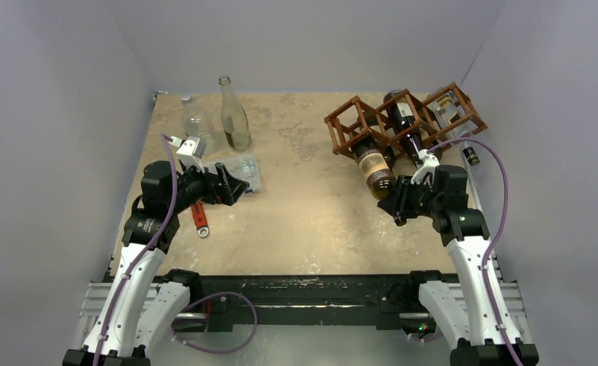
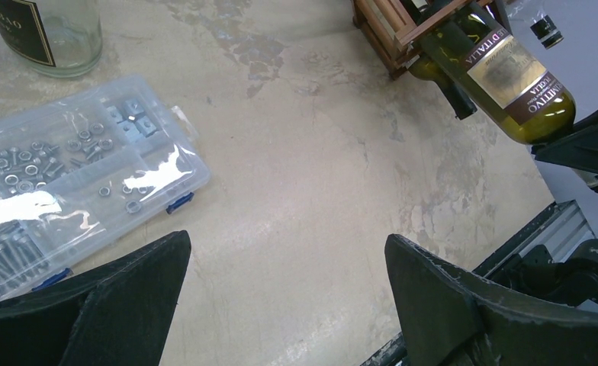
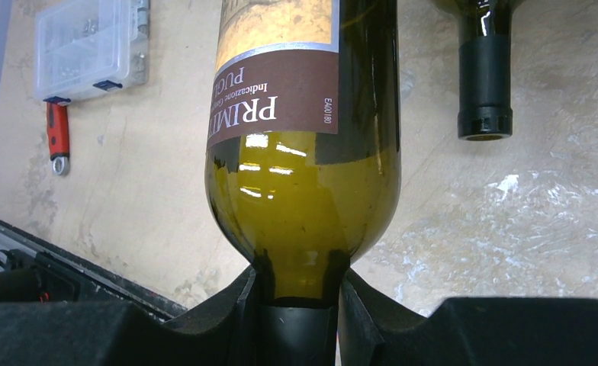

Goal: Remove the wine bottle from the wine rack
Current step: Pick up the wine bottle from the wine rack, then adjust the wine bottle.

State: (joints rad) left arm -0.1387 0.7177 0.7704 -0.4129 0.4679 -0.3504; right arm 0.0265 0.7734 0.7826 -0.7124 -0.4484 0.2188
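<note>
Wine bottle (image 3: 303, 198) gripped at the neck by the right tool (image 3: 296, 297), left tool (image 2: 287, 255) wide; if drawn askew, it could be jammed in the wine rack (image 1: 355, 122).

1. We cannot see the mouth of the wine bottle (image 3: 303, 152): its neck sinks between the fingers of the right gripper (image 3: 297, 293), clamped on it, and the top edge cuts its label.
2. The clear box (image 2: 75, 175) runs off the left edge of the left wrist view.
3. There, only a corner of the wine rack (image 2: 391, 34) shows.
4. A second bottle (image 3: 484, 76) shows us only its neck.
</note>
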